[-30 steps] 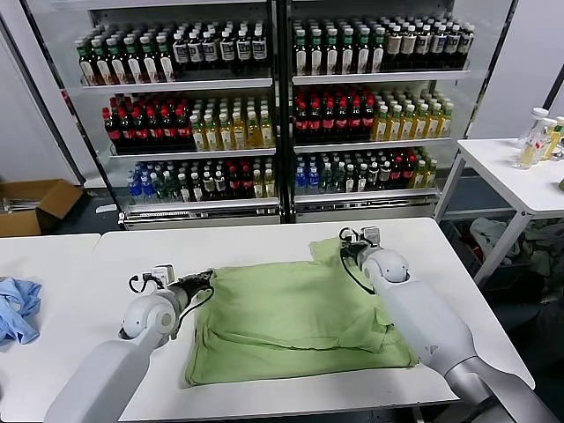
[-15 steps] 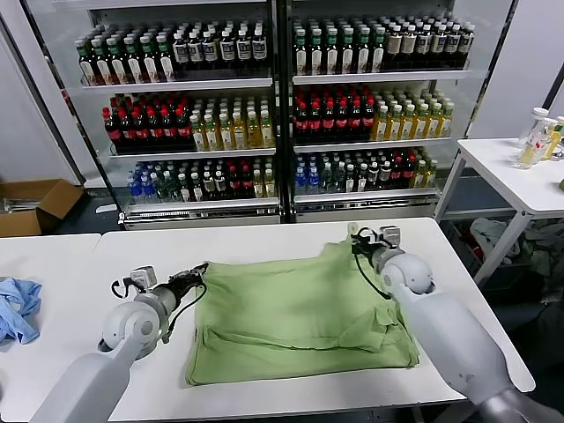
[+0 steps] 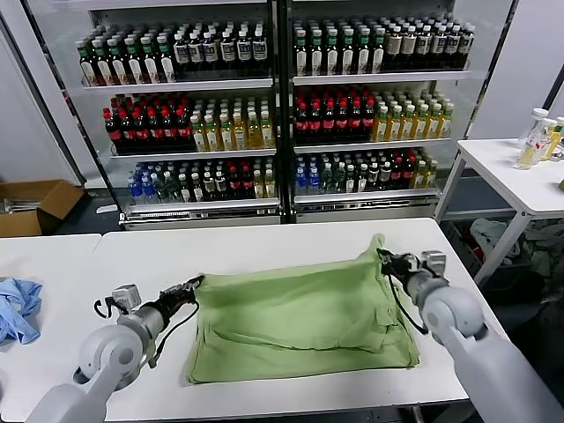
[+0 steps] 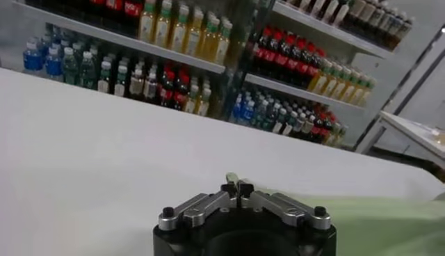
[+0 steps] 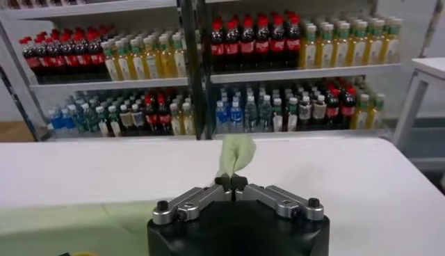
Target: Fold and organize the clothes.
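The light green shirt (image 3: 300,313) lies on the white table (image 3: 264,242), its far edge stretched taut between my two grippers. My left gripper (image 3: 197,282) is shut on the shirt's far left corner, a sliver of green cloth (image 4: 231,178) pinched at its tips (image 4: 235,186). My right gripper (image 3: 382,254) is shut on the far right corner, which stands up as a green peak (image 5: 235,154) above its tips (image 5: 231,182). The collar, the buttons and the checkered print do not show.
A light blue garment (image 3: 18,307) lies on the left table. Drink shelves (image 3: 273,97) stand behind the table. A side table with bottles (image 3: 529,167) is at the right, and a cardboard box (image 3: 31,204) sits on the floor at the left.
Both grippers have moved apart, left one leftward and right one rightward, pulling the shirt's far edge wider and straighter. The right corner now rises to a peak.
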Controlling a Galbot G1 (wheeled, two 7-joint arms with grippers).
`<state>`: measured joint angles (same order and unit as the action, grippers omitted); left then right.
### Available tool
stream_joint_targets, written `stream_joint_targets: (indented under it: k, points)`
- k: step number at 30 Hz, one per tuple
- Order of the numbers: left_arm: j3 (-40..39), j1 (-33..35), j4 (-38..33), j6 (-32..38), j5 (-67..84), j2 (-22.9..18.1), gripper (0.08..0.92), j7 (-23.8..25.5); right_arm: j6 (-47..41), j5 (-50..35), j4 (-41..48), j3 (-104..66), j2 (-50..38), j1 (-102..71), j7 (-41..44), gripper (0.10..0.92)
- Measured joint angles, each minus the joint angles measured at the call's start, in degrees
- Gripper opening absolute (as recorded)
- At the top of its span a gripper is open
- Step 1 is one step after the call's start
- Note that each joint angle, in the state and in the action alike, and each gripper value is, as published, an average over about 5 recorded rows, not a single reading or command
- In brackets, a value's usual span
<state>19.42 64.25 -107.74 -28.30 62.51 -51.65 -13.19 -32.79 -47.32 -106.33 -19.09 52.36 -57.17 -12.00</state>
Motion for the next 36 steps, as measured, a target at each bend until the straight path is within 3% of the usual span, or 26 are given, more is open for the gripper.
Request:
stream_joint_targets:
  k: [16,20,36]
  points:
    - [0.1,7.4,-3.5,-0.5,-7.1,0.2,0.088,1.1,-0.3,1.9,-10.8,-9.8,0.7,-18.7,-0.9,0.133]
    - [-0.2,8.6,-4.3,-0.2,-9.2,-0.3,0.137,1.2,-0.2,3.5,-12.0,-10.3,1.2,-20.6,-0.5,0.241]
    - [-2.1,14.7,-8.9,4.9,-24.7,-5.4,0.599,-4.8,2.5,9.4,-16.7,-12.4,2.5,-26.8,0.9,0.700]
